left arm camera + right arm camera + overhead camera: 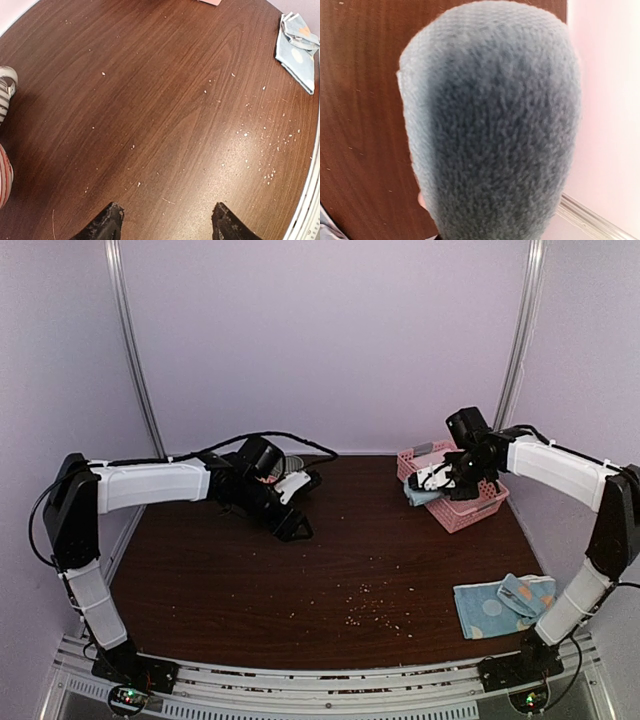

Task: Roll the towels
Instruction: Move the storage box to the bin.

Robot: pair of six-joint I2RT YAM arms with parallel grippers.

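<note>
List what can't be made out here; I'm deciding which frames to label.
Right wrist view: a grey-blue towel fills about half of it, hiding whether the right hand grips.
Top view: contents of the pink basket, behind that hand.
Left wrist view: striped items, cut by the left edge.

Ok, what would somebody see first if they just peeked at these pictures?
The fuzzy grey-blue towel fills about half of the right wrist view; from above it hangs from the right gripper at the pink plastic lattice basket, back right. A light blue dotted towel lies rumpled at the near right of the dark brown wooden table, with pale crumbs scattered mid-table.
</note>
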